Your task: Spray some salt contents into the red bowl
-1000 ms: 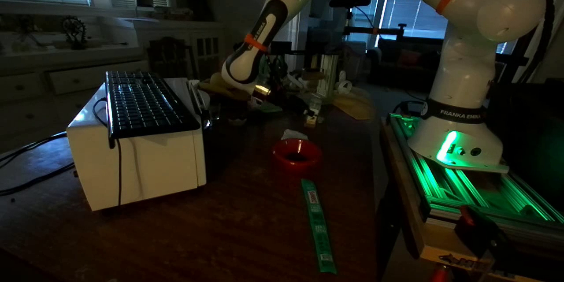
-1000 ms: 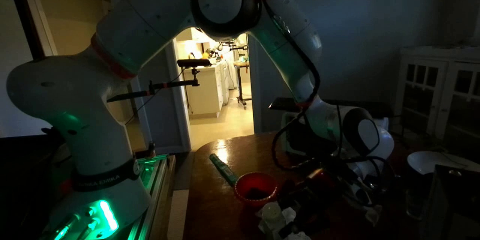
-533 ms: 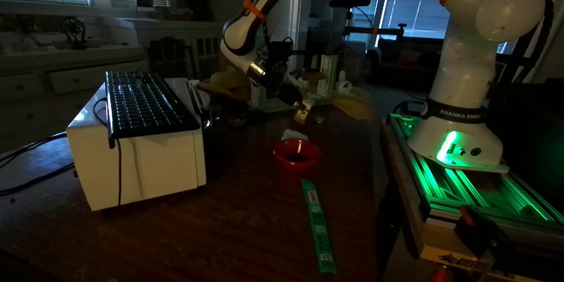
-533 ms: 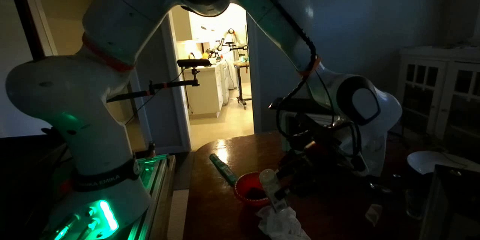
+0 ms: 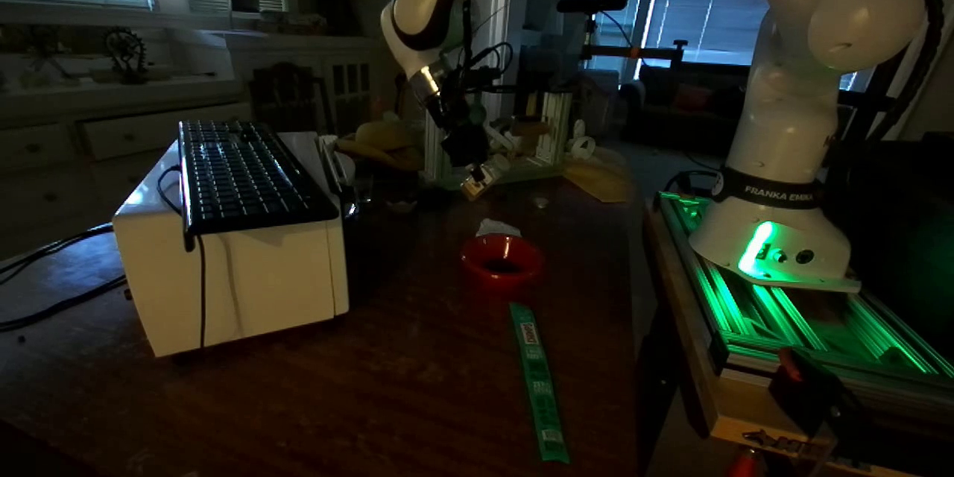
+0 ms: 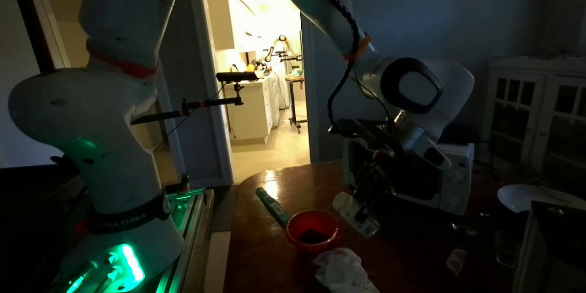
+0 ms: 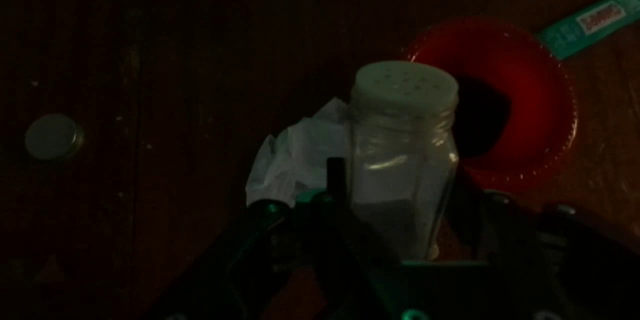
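Red bowl (image 6: 317, 219) sits in from the table's (image 6: 297, 183) edge nearest the robot base (image 6: 137, 242); dark patch (image 6: 313, 236) inside, can't tell shadow from contents

Right of it in an exterior view: salt shaker (image 6: 352, 214), off the table, tilted, top end on the bowl side; wrist view shows its holed lid (image 7: 405, 87) uppermost and the gripper (image 7: 400, 187) pinching its body

Done: shaker in hand. Lid isn't tipped down, so I'd call the pour not under way; can't rule out salt already in there. Left: bring it over, invert, shake

Others, left to right: green packet (image 6: 273, 207), one end close to the bowl, other toward the table's rounded end; crumpled white plastic (image 6: 343, 269), just beside the bowl, can't tell if touching; boxy appliance (image 6: 452, 187), toward the edge opposite the robot base. Plastic is the likely snag on a low approach
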You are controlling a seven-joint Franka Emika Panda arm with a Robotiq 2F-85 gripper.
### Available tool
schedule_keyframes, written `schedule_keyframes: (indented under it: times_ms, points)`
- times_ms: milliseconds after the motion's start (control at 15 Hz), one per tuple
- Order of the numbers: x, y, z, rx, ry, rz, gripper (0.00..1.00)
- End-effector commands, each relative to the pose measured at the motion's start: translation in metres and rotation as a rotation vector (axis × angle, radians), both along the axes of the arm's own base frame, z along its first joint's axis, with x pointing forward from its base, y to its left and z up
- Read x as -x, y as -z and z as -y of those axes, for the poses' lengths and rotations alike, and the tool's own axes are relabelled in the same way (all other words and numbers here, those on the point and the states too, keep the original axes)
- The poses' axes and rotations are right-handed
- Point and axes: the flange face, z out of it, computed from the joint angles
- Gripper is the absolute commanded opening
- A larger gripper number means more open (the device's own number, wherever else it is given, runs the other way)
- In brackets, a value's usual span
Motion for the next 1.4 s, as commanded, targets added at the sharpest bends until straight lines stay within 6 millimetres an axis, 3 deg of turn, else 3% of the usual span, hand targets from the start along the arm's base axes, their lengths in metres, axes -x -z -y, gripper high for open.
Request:
schedule_keyframes:
  times_ms: [0, 267, 667, 733, 1067, 1133, 1333]
  points:
    - [0.019, -0.025, -0.017, 0.059, 0.046, 0.185, 0.24]
    - [0.037, -0.042, -0.037, 0.104, 0.090, 0.357, 0.24]
    - [0.072, -0.062, -0.061, 0.180, 0.095, 0.476, 0.24]
    - [0.053, -0.051, -0.057, 0.148, 0.095, 0.441, 0.49]
    - [0.066, -0.061, -0.060, 0.167, 0.088, 0.453, 0.49]
    - [0.066, -0.060, -0.059, 0.167, 0.088, 0.452, 0.24]
    - [0.071, -0.067, -0.081, 0.197, 0.042, 0.517, 0.24]
